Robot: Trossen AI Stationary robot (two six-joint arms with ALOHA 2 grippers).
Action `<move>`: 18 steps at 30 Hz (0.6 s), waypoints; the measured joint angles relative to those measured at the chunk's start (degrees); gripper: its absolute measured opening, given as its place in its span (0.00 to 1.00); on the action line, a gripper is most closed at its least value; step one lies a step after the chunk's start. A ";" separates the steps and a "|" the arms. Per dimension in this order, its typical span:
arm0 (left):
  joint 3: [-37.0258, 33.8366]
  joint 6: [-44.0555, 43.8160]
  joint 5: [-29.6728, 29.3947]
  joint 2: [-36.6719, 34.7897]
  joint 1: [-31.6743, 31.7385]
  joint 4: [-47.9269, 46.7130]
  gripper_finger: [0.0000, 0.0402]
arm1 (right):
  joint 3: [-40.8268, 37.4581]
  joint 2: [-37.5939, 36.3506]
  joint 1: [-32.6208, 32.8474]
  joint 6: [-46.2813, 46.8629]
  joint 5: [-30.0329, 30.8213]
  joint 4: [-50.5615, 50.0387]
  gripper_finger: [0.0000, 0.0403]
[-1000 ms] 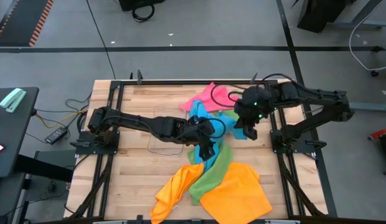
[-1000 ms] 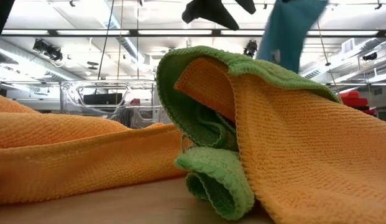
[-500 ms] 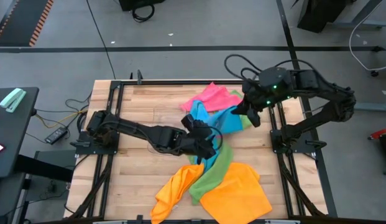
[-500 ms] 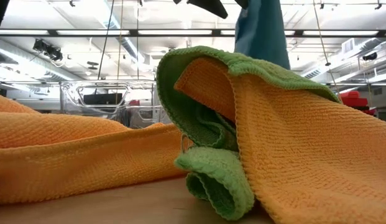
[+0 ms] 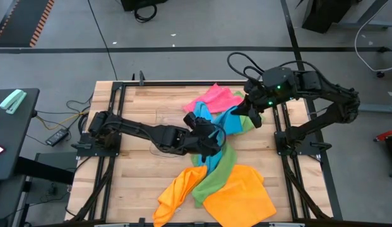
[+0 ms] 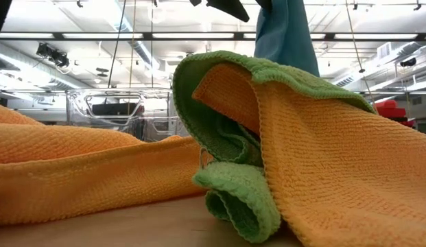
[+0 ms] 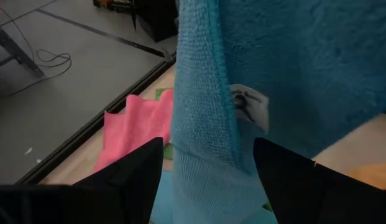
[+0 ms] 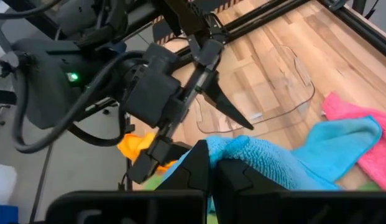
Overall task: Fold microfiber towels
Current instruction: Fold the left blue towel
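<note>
A sky-blue towel point(image 5: 226, 121) hangs raised over the table's middle, with my right gripper point(image 5: 251, 116) shut on it at the right. My left gripper point(image 5: 209, 136) is open beside the towel's left part. Its fingers point(image 7: 138, 169) stand on either side of a hanging hemmed edge with a white label point(image 7: 248, 104); whether they touch it I cannot tell. A pink towel point(image 5: 214, 98) lies flat at the far side. A green towel point(image 5: 218, 171) and two orange towels point(image 5: 241, 197) lie heaped near the front edge. My right gripper pinches a bunched bit of the blue towel's edge point(image 8: 230, 152) between its two shut fingers, coming from the table's right and slanting down. From the hold the cloth droops away toward the left arm, and its lower end point(image 8: 342, 140) lies by the pink towel.
A clear plastic tray point(image 8: 281, 93) sits on the wood left of centre, under my left arm. The low view is filled by the green towel point(image 6: 233, 192) and the orange towels point(image 6: 75, 171), with the blue cloth point(image 6: 285, 34) hanging behind them. Black frame rails run along both table sides.
My right gripper has risen and drawn back toward the far right, staying shut on the blue towel; the held part has come up and the cloth now hangs more steeply. My left gripper has stayed in place and swung about at its wrist beside the hanging cloth.
</note>
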 joint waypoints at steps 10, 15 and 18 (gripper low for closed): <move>0.00 0.00 0.33 0.00 0.21 -2.80 0.54 | 0.00 0.02 0.00 0.34 -0.38 1.06 0.03; 0.00 0.02 0.31 0.00 0.71 -3.07 0.44 | 0.00 0.02 0.00 0.17 -1.01 1.06 0.03; 0.00 0.00 0.71 0.00 1.09 -3.31 0.37 | 0.00 0.02 0.00 -0.04 -1.66 1.06 0.03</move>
